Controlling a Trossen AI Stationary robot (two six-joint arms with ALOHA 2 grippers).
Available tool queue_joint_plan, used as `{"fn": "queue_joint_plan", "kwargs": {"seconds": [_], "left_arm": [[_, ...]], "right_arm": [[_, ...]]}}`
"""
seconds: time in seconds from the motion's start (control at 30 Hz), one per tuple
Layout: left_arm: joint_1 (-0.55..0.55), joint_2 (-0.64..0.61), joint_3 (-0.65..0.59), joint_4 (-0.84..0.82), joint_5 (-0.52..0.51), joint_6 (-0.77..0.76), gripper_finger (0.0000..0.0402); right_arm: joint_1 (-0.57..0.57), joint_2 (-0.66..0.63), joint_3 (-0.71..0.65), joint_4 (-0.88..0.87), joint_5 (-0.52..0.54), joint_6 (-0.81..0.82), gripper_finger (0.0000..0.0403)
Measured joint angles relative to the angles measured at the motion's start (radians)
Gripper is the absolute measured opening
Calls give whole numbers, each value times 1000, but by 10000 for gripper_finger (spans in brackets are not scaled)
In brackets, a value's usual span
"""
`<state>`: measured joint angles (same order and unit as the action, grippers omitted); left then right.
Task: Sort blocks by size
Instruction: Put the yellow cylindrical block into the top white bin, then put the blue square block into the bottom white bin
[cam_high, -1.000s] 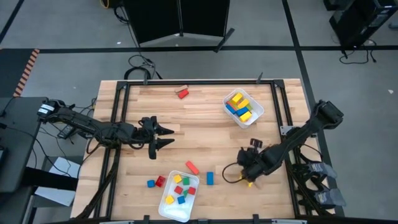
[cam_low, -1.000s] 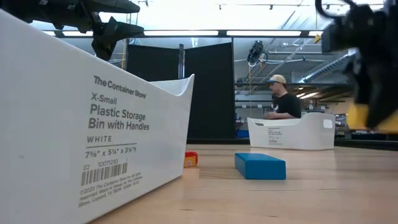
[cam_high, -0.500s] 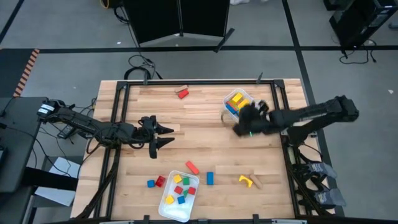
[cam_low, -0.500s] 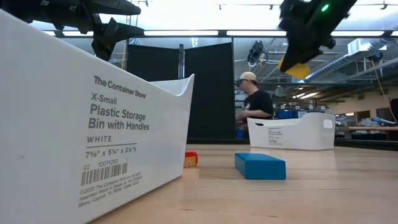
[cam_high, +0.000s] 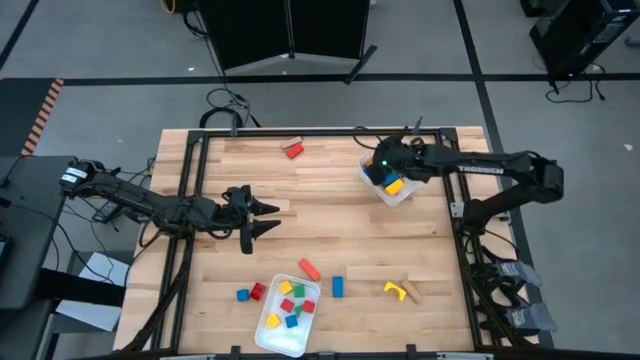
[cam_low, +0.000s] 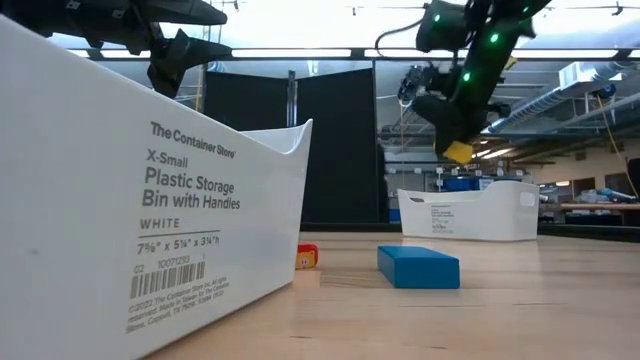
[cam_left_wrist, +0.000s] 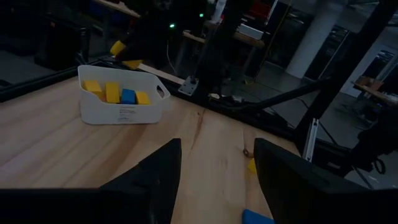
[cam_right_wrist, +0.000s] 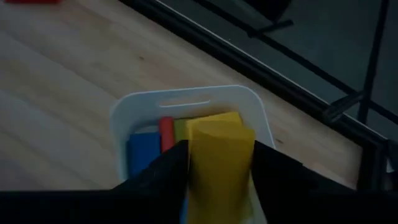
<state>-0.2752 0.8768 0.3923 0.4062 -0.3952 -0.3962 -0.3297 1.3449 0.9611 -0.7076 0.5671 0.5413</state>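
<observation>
Right jaws round yellow block (cam_right_wrist: 219, 155) over tray (cam_right_wrist: 245, 102)

— What sort of place is this?
— A robotics lab or workshop. The wooden table (cam_high: 330, 230) stands on a grey concrete floor (cam_high: 100, 60) marked with dark tape lines.
— Anything else?
— Black partition panels (cam_low: 300, 150), ceiling strip lights (cam_low: 440, 53), loose cables (cam_high: 225, 100), and cluttered workbenches (cam_low: 590, 208) behind.
</observation>
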Motion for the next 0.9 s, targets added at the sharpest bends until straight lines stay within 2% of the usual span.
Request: {"fn": "queue_joint_plan", "kwargs": {"seconds": [0.23, 0.4, 0.57, 0.7, 0.9], "left_arm": [[0, 0, 0, -1, 0, -1, 208], [0, 0, 0, -5, 0, -4, 208], [0, 0, 0, -11, -6, -29, 208], [0, 0, 0, -36, -39, -46, 208], [0, 0, 0, -123, -133, -111, 208]], "right_arm": [[-23, 50, 0, 75, -30, -56, 265], [35, -5, 0, 137, -23, -90, 309], [155, -135, 0, 198, 34, -117, 321], [296, -231, 0, 215, 84, -119, 317], [511, -263, 0, 212, 160, -91, 305]]}}
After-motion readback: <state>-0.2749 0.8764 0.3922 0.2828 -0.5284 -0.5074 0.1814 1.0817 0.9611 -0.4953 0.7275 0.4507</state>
